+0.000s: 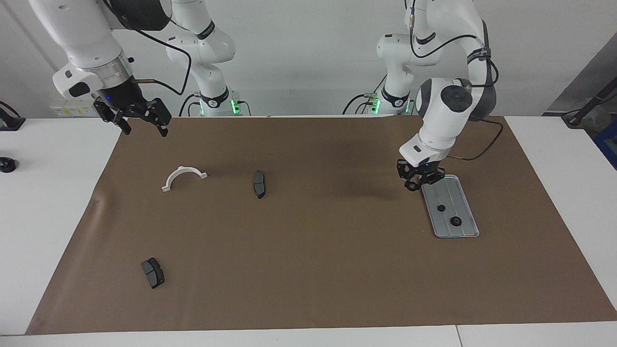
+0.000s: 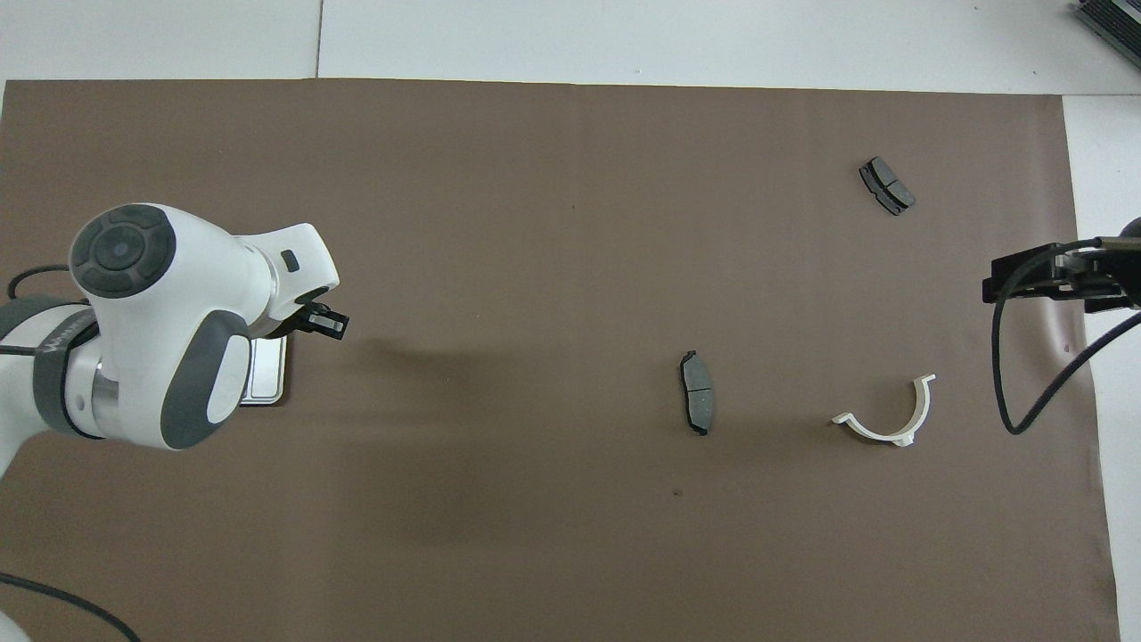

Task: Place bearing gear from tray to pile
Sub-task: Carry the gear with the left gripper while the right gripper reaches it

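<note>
L gripper (image 1: 418, 179) hung low just beside the tray, on the side toward the mat's middle, w/ a small dark round part that looked pinched between its fingertips; can't tell for sure. Two more bearing gears (image 1: 441, 208) (image 1: 455, 221) lay in the tray, farther from the robots than the gripper, one after the other along its ridges. Tray sat at L arm's end of the brown mat (image 1: 308, 270). Pile was well apart, toward R arm's end: white half-ring bracket (image 1: 183, 177), brake pad (image 1: 259, 184) beside it, 2nd brake pad (image 1: 153, 273) farther out. R gripper (image 1: 140, 118) waited up in the air over the mat's side edge, fingers spread, holding nothing.
</note>
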Available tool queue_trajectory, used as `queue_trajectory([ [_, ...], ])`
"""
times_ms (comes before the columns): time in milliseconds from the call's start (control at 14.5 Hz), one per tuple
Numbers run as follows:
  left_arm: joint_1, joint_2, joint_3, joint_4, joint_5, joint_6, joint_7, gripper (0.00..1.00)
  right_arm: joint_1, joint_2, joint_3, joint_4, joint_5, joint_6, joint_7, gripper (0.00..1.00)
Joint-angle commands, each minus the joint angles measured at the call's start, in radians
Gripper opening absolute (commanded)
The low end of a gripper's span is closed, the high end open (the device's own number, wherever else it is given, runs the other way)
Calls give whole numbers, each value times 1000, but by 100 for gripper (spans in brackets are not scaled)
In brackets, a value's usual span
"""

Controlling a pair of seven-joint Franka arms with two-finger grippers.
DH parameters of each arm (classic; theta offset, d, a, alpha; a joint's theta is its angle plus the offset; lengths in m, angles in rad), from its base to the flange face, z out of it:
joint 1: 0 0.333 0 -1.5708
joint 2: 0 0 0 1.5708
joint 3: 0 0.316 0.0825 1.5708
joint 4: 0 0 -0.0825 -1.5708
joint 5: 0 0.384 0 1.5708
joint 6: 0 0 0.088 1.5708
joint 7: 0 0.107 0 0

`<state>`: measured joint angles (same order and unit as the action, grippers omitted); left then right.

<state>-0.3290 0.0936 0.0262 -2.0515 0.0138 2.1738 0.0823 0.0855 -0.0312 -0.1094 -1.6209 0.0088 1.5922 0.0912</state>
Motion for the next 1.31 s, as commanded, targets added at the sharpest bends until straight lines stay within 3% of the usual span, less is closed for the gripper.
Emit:
queue_trajectory([
  [0,-114,55,15,63,0,14,-125,0,-7,-24,4,-25,17,5,-27,100],
  [413,-260,244,20,218,-48,23,-188,0,-7,-26,4,-25,16,0,-25,100],
  [689,-315,281,14,211,-54,61,-243,0,-6,-26,4,-25,17,-6,-27,100],
  [827,-360,311,15,206,-110,142,-277,0,0,-27,14,-25,16,-18,-33,100],
  [1240,-354,359,14,224,-127,339,-273,0,10,-29,19,-37,17,6,-93,100],
])
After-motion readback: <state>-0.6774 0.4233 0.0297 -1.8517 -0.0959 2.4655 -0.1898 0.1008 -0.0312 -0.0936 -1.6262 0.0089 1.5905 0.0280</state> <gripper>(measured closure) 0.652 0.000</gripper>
